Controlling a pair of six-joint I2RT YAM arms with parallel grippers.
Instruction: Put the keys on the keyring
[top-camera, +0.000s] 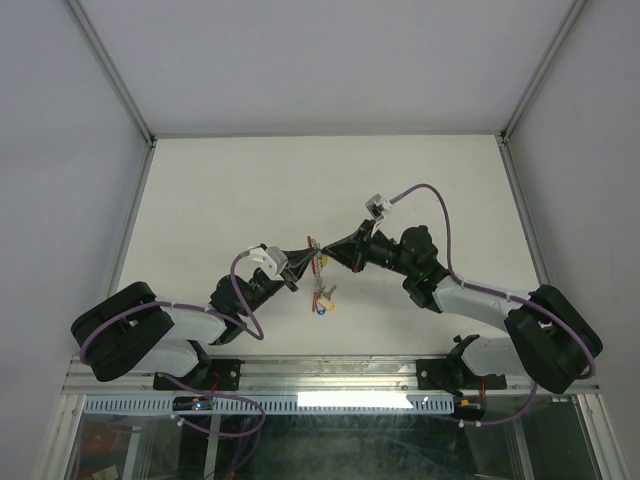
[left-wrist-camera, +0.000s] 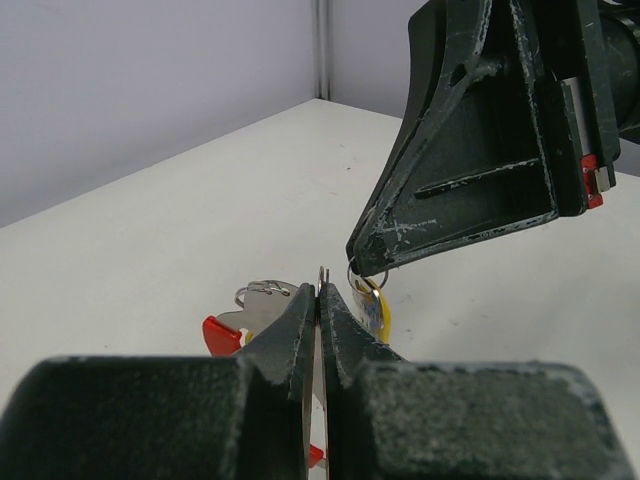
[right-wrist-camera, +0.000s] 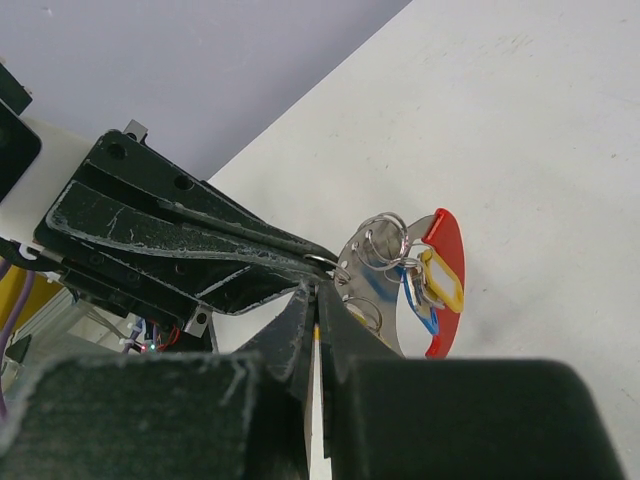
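The two arms meet tip to tip over the middle of the surface, and the work is at the threading step. The left end effector is closed tight, with a thin sliver of metal standing edge-on between its fingers. It looks to be pinching the keyring by its grey side, while the red arc curves away beyond the tips. The right end effector is also fully closed, and a small wire loop pokes out at its very tip. I take that loop to belong to the yellow-tagged key, whose tag sits just beneath. The other keys, one with a blue tag, bunch against the keyring, their small loops overlapping it. I cannot tell which are already threaded on. The bundle hangs free above the surface. The next move probably calls for the right arm to guide its loop onto the open end of the keyring, in a fine, closely aligned slide. The left arm must hold steady, since either thin piece could slip or twist in such a narrow pinch.
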